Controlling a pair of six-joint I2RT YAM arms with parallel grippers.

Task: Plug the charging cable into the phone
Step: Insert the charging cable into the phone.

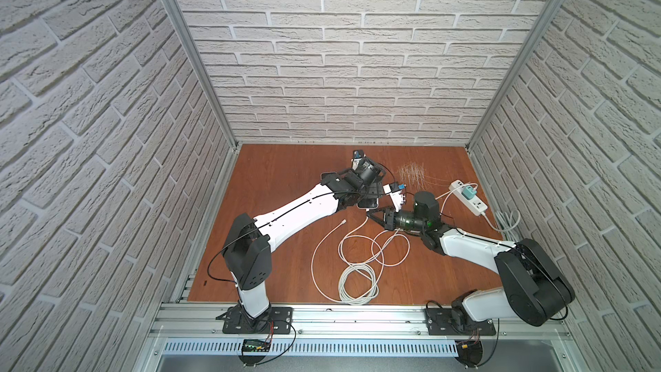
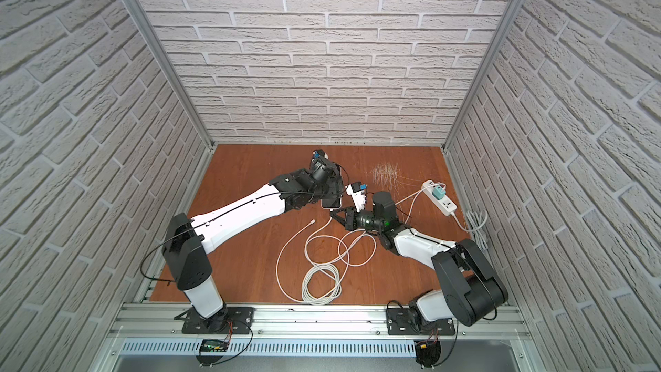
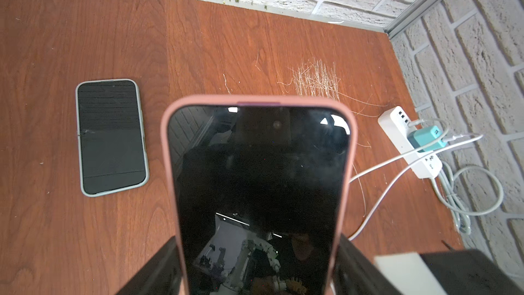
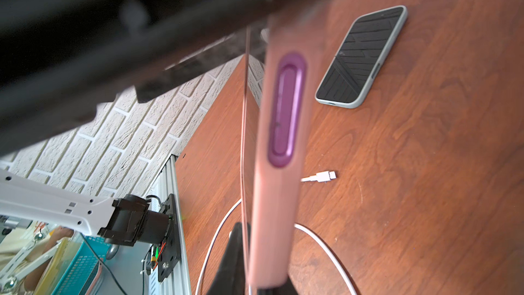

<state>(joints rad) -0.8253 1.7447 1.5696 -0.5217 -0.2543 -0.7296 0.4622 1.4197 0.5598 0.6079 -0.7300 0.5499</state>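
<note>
A phone (image 3: 258, 166) in a pink case with a dark screen is held off the table between both arms, and in both top views only its corner (image 1: 368, 203) (image 2: 331, 203) shows. My left gripper (image 3: 258, 265) (image 1: 368, 197) is shut on it across its width, a black finger on each long side. My right gripper (image 4: 255, 256) (image 1: 375, 213) holds one plug of the charging cable at the phone's bottom end; on the phone's thin edge (image 4: 283, 208) a purple oval opening shows. The white charging cable (image 1: 357, 270) lies coiled on the table. Its free plug (image 1: 343, 221) (image 4: 326, 176) rests apart from both grippers.
A second phone (image 3: 112, 137) (image 4: 361, 58) in a grey case lies flat, screen up. A white power strip (image 1: 468, 196) (image 3: 408, 143) with a teal charger (image 1: 467, 193) sits by the right wall. Cable loops (image 2: 322, 280) cover the table's middle front. A scratched patch (image 1: 411, 173) marks the wood.
</note>
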